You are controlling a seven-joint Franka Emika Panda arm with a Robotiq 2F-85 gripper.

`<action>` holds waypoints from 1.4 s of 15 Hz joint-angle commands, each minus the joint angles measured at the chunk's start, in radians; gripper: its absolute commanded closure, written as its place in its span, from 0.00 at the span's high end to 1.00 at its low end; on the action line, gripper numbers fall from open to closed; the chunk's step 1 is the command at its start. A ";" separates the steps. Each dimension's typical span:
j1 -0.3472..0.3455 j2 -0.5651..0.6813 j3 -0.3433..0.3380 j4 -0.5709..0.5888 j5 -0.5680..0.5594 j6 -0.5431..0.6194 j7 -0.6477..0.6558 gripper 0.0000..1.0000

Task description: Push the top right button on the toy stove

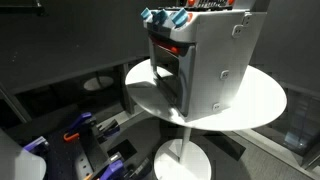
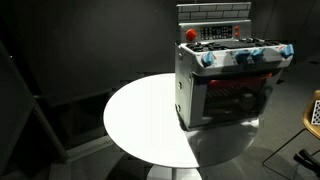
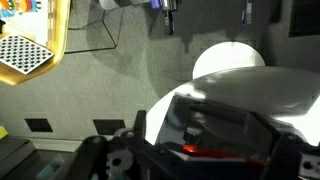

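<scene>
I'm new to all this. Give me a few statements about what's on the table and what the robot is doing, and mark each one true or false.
1. The toy stove stands on a round white table. True.
2. The knobs along its front are all green. False: they are blue and red.
3. The fingers are pressing a button on the stove. False: in the wrist view they are spread open and clear of it.
4. A small red item sits on the stove's top. True.
</scene>
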 commanded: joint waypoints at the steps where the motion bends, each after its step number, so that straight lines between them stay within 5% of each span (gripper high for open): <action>1: 0.017 0.004 -0.012 0.003 -0.011 -0.004 0.011 1.00; 10: 0.009 0.051 -0.007 0.064 -0.018 0.018 0.014 1.00; 21: -0.015 0.296 -0.049 0.322 -0.021 0.127 0.007 1.00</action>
